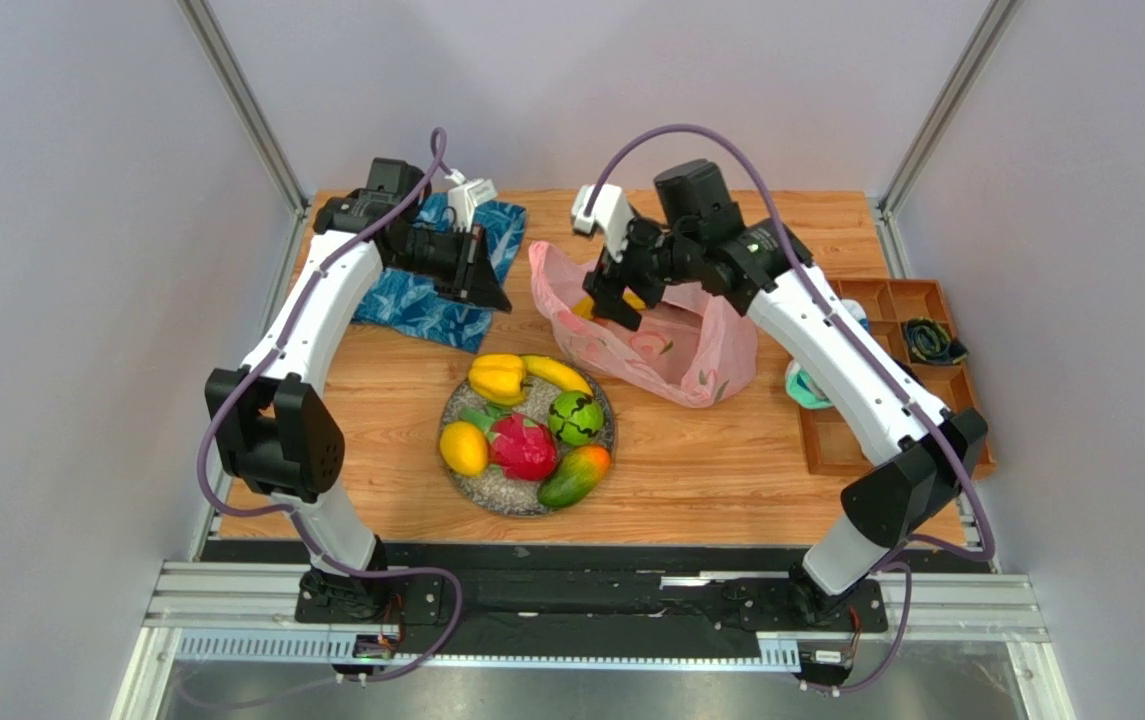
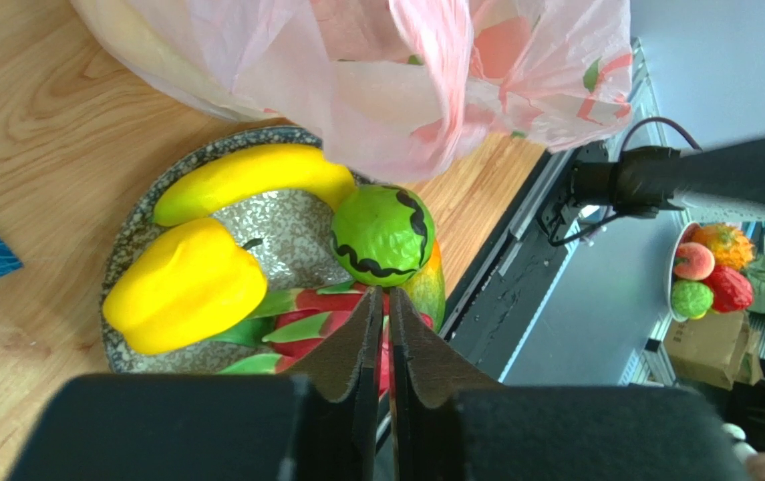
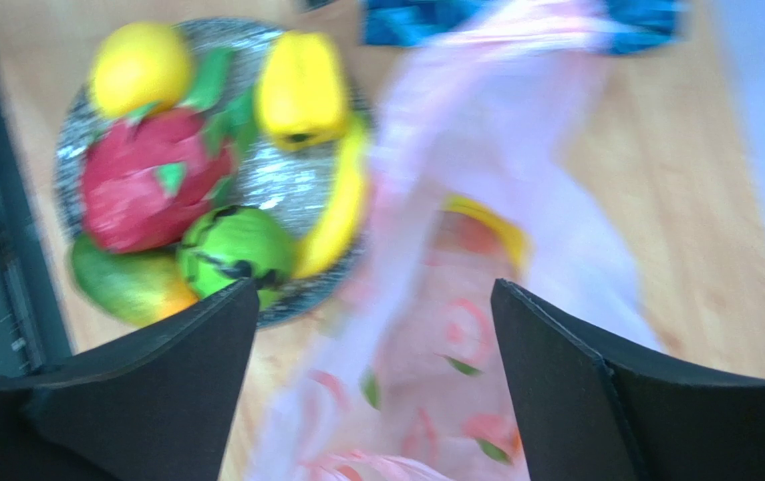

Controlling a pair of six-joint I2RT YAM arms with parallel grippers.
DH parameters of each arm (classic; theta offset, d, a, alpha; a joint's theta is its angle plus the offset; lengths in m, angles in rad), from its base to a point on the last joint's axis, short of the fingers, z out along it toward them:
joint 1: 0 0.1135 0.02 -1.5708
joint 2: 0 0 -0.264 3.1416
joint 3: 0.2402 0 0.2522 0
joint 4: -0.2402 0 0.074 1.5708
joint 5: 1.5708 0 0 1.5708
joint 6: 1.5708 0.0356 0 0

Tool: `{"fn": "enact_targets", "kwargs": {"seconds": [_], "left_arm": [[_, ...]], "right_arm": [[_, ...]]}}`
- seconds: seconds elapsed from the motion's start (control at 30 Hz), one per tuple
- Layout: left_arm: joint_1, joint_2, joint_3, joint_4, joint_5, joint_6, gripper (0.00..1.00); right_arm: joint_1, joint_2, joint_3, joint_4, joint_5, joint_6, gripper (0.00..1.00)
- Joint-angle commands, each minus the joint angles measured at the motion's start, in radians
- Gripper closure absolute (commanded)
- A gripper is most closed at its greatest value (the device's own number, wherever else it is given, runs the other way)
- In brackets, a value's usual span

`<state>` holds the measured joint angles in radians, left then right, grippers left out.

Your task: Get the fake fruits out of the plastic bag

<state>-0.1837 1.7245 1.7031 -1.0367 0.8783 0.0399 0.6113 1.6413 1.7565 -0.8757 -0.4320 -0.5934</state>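
Observation:
The pink plastic bag (image 1: 676, 348) lies crumpled on the table right of centre, with something yellow (image 3: 487, 222) showing at its mouth. On the speckled plate (image 1: 484, 483) sit a banana (image 1: 556, 371), a yellow fruit (image 1: 496, 377), a green melon (image 1: 575, 417), a red dragon fruit (image 1: 523, 449), a mango (image 1: 575, 476) and an orange-yellow fruit (image 1: 463, 447). My right gripper (image 1: 613, 300) hangs open over the bag's mouth (image 3: 426, 331), with nothing between its fingers (image 3: 557, 351). My left gripper (image 1: 499, 291) is shut and empty, left of the bag, above the plate's far side (image 2: 276, 225).
A blue leaf-patterned cloth (image 1: 421, 300) lies under the left arm at the back left. A wooden tray (image 1: 834, 438) with small items stands at the right edge of the table, and a teal-and-white roll (image 1: 807, 390) lies at its left edge.

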Motion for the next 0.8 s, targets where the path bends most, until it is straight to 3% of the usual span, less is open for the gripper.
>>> {"fn": "enact_targets", "kwargs": {"seconds": [0.0, 0.2, 0.23, 0.3, 0.33, 0.37, 0.4, 0.57, 0.67, 0.77], "left_arm": [[-0.02, -0.058, -0.043, 0.012, 0.007, 0.04, 1.0], [-0.02, -0.086, -0.027, -0.112, -0.064, 0.158, 1.0], [-0.019, -0.086, -0.014, -0.127, -0.059, 0.163, 0.93], [-0.016, -0.112, 0.004, -0.132, -0.02, 0.143, 0.7], [-0.016, -0.132, 0.007, -0.126, 0.04, 0.141, 0.35], [-0.019, -0.16, 0.009, -0.115, 0.066, 0.132, 0.09], [-0.02, -0.163, 0.01, -0.111, 0.095, 0.123, 0.01], [-0.046, -0.119, -0.002, -0.033, 0.149, -0.006, 0.01], [-0.085, -0.102, -0.01, 0.028, 0.149, -0.037, 0.01], [-0.126, -0.063, 0.038, 0.111, 0.013, -0.149, 0.01]], "right_arm": [[-0.067, 0.038, 0.025, 0.036, 0.151, 0.087, 0.28], [-0.131, 0.19, -0.047, 0.072, 0.312, -0.035, 0.47], [-0.134, 0.208, -0.061, 0.078, 0.326, -0.028, 0.47], [-0.134, 0.229, -0.089, 0.07, 0.325, 0.012, 0.53], [-0.125, 0.233, -0.092, 0.058, 0.322, 0.092, 0.55], [-0.117, 0.227, -0.106, 0.028, 0.309, 0.137, 0.55], [-0.101, 0.213, -0.13, 0.018, 0.297, 0.185, 0.56], [0.005, 0.04, -0.353, 0.092, 0.354, 0.254, 0.51], [0.004, 0.054, -0.33, 0.067, 0.364, 0.268, 0.47], [-0.015, 0.11, -0.247, 0.031, 0.371, 0.264, 0.43]]}}
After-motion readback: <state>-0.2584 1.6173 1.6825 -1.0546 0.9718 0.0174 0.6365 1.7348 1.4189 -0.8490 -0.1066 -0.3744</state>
